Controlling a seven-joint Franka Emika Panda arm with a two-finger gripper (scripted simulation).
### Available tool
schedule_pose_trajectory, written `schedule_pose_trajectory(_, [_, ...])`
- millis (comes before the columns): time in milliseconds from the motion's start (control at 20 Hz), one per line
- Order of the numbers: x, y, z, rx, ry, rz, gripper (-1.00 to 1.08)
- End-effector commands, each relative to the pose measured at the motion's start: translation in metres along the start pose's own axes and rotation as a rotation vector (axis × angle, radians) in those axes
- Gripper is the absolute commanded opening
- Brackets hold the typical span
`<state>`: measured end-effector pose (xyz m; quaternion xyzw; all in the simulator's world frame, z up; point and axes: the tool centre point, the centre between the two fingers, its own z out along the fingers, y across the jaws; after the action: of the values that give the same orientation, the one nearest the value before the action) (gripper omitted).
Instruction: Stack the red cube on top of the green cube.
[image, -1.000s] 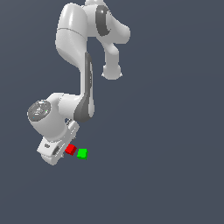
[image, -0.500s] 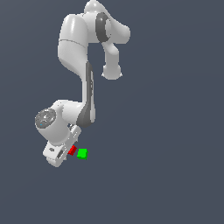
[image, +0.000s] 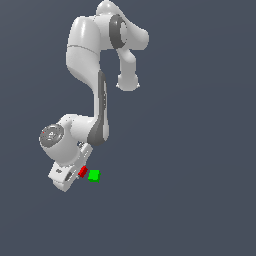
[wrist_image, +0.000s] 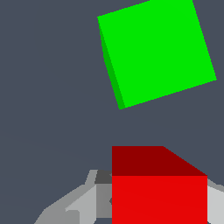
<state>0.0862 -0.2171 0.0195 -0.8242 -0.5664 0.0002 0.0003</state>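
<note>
In the exterior view the small red cube (image: 83, 172) sits at the tip of my gripper (image: 80, 173), partly covered by the white hand. The green cube (image: 93, 175) of the same size lies just to the exterior view's right of it, a narrow gap apart. In the wrist view the red cube (wrist_image: 159, 192) fills the space between my grey fingers (wrist_image: 83, 201), which press against both of its sides. The green cube (wrist_image: 155, 54) lies beyond it on the floor, turned at an angle.
The arm's white links (image: 92, 60) rise above the hand and fold over it. The ground (image: 190, 190) around the two cubes is plain dark grey.
The hand has moved down and toward the exterior view's right over the red cube. The red cube now shows narrower, partly covered by the hand. The green cube has stayed put.
</note>
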Motion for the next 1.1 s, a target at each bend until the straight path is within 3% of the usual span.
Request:
schedule_pose_trajectory(0, [0.000, 0.000, 0.000, -0.001, 0.000, 0.000, -1.00])
schedule_pose_trajectory(450, [0.000, -0.001, -0.015, 0.000, 0.000, 0.000, -1.00])
schedule_pose_trajectory(1050, [0.000, -0.002, -0.090, 0.000, 0.000, 0.000, -1.00])
